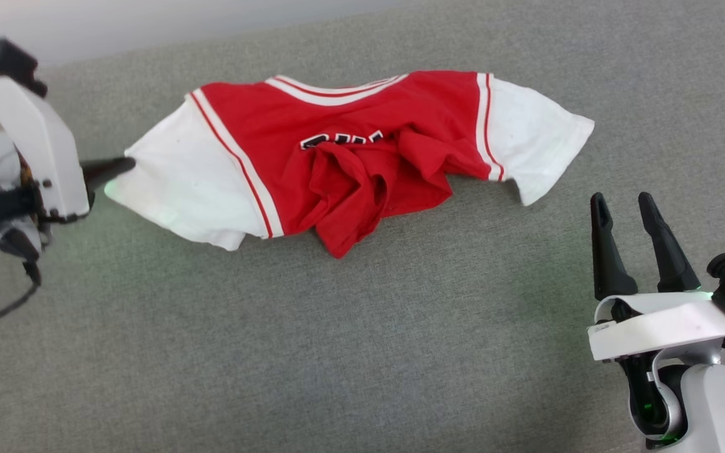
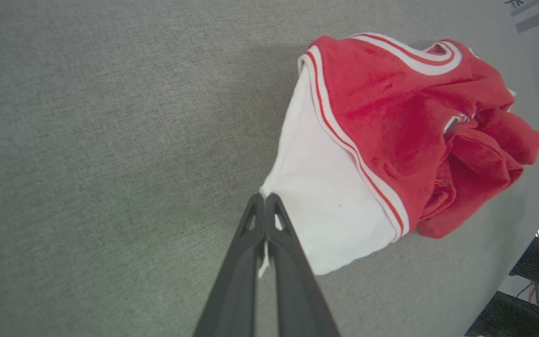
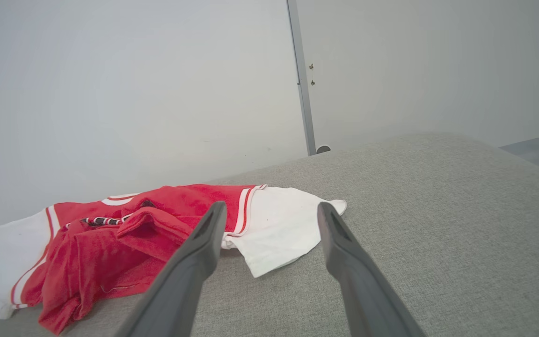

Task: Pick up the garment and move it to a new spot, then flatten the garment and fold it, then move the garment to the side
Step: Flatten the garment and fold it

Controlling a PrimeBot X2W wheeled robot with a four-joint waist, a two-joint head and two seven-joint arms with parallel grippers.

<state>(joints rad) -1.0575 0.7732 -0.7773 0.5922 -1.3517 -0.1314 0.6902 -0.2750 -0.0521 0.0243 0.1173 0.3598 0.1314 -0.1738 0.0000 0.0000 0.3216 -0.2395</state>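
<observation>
Head view, lower right: right gripper (image 1: pixel 622 200), fingers apart with nothing between them. The tips point up-frame, near the garment's right-hand sleeve but not touching it.

A grey woven fabric surface (image 1: pixel 337 340) covers the lower and middle frame.

Left edge, mid-height: left gripper (image 1: pixel 128 165), fingers pressed together and clamped on the edge of the white sleeve at frame left. The left wrist view agrees: a sliver of white cloth shows between the two closed fingers.

Centre to upper centre: garment (image 1: pixel 350 113) lies on the grey surface, spread sideways. The striped collar is toward the top of the frame, with one white sleeve out to each side. The lower red body is bunched into a crumpled heap over the chest.

Writing: black lettering (image 1: pixel 341 139) with a white outline on the chest. Only the tops of the letters clear the bunched cloth, so it is not readable.

Far, right wrist view: plain pale wall (image 3: pixel 134 93) behind the surface's far edge. A vertical grey metal strip (image 3: pixel 301 79) stands at upper centre; I cannot tell what it belongs to.
</observation>
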